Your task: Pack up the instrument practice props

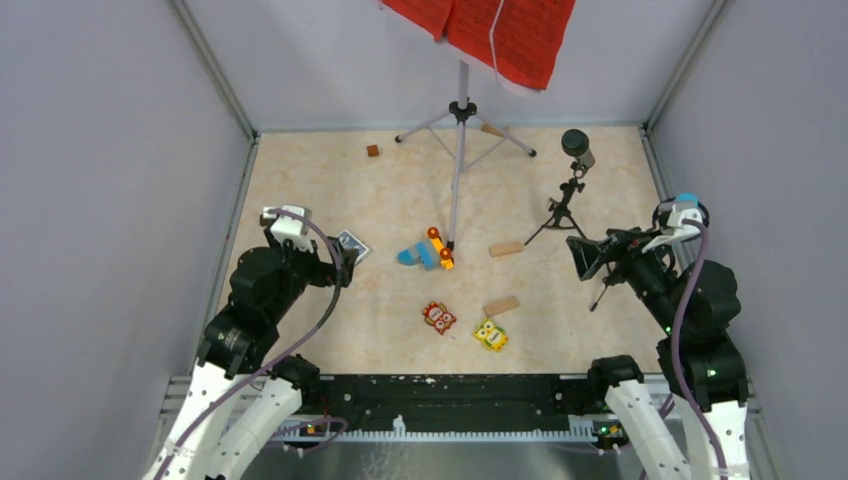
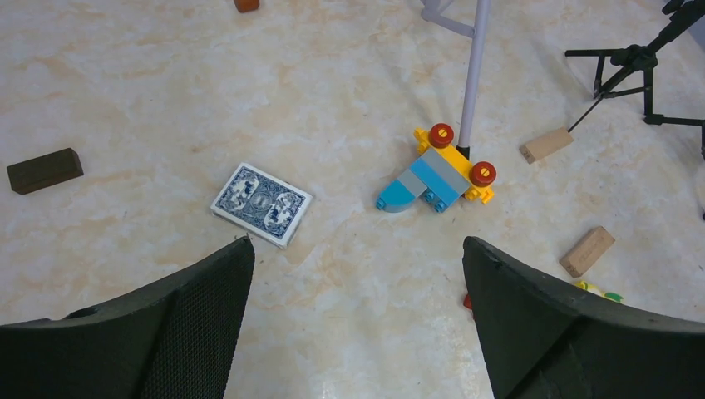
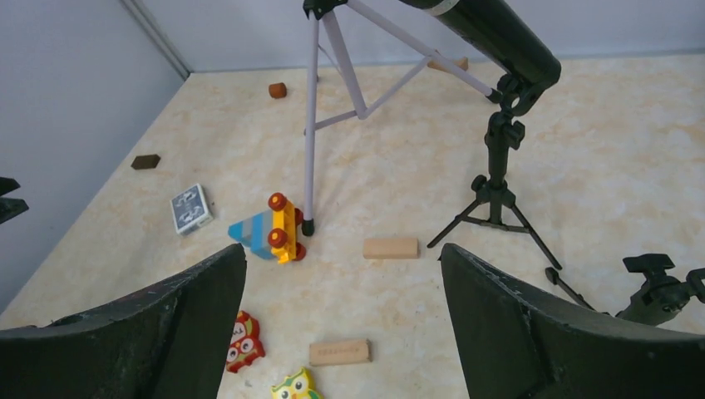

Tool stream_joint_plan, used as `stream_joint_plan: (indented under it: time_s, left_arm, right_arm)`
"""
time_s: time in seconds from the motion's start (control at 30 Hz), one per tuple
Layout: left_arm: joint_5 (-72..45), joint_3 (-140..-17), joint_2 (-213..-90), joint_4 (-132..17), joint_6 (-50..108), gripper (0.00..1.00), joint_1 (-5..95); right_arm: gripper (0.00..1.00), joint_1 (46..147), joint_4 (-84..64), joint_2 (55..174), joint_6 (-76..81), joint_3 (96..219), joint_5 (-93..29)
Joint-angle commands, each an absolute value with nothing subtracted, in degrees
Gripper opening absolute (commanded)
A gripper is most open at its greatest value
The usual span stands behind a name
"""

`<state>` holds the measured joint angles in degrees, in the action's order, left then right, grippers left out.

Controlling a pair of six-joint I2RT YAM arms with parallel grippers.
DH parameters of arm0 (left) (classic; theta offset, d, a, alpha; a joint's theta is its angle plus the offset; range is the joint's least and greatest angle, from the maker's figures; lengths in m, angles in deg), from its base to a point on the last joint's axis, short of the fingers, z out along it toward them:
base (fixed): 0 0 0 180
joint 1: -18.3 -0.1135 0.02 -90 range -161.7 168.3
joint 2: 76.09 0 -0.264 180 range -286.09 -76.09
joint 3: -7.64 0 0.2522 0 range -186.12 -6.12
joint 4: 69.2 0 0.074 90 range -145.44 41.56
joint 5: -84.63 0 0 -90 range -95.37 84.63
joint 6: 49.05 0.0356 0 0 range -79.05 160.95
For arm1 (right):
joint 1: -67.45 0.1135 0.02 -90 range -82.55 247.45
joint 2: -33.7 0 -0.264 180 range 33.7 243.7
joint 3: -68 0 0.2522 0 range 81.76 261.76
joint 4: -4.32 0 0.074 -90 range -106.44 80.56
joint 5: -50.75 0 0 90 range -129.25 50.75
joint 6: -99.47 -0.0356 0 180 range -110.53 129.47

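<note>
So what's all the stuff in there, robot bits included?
music stand: one, silver legs, back centre
red sheets: several, red, on the stand
telescope: one, dark, on a tripod, back right
tripods: two, black, right side
card deck: one, blue-patterned, left
toy car: one, yellow and blue, centre
owl tiles: two, red and yellow, front
wooden blocks: three, pale, scattered
brown blocks: two, dark, left and back
left gripper: one, black, jaws open
right gripper: one, black, jaws open

Marbled beige worktop (image 1: 300, 190): music stand legs (image 1: 456, 190) planted near the far edge, telescope tripod (image 1: 563, 212) toward the right edge. Card deck (image 1: 350, 246) by the left edge, brick toy (image 1: 428, 252) mid-worktop. Two wooden blocks (image 1: 506, 249) and two owl pieces (image 1: 438, 317) sit nearer the front edge.
</note>
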<state>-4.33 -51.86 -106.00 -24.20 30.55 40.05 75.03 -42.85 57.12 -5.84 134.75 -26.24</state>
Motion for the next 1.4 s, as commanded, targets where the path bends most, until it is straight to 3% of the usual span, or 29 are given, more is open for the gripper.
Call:
stream_joint_plan:
  time_s: [0.0, 0.47, 0.67, 0.8, 0.9, 1.03, 1.23, 1.37]
  left_arm:
    - [-3.13, -51.72, -105.03, -26.88, 30.64, 0.99, 39.65]
    - [-4.54, -52.16, -112.13, -25.59, 30.83, 0.99, 39.05]
    - [-4.32, -51.79, -111.27, -25.92, 30.82, 0.99, 38.79]
    - [-4.31, -51.97, -112.19, -25.75, 30.80, 0.99, 38.39]
    - [-4.15, -52.01, -112.31, -25.58, 30.83, 0.99, 38.14]
    - [-4.26, -51.97, -112.01, -25.64, 30.84, 0.99, 37.80]
    - [-5.10, -51.98, -111.93, -25.76, 31.01, 0.99, 37.72]
    - [-5.09, -51.89, -111.65, -25.93, 31.06, 0.99, 37.72]
  right_arm:
    - [0.86, 74.57, -38.72, 56.07, -3.83, 133.07, -25.41]
    - [0.80, 76.03, -30.30, 63.93, -8.02, 130.31, -23.35]
    - [0.78, 90.46, -26.73, 68.14, -7.76, 129.38, -36.58]
    - [0.78, 111.41, -22.01, 75.53, -4.25, 129.57, -56.34]
    - [0.78, 119.50, -15.36, 82.80, -4.53, 129.62, -62.30]
    - [0.77, 120.98, -8.06, 95.03, -7.92, 132.79, -63.53]
    - [0.78, 120.38, -11.30, 115.42, -7.64, 146.46, -71.97]
    - [0.78, 115.84, -13.83, 125.31, -11.62, 154.34, -70.18]
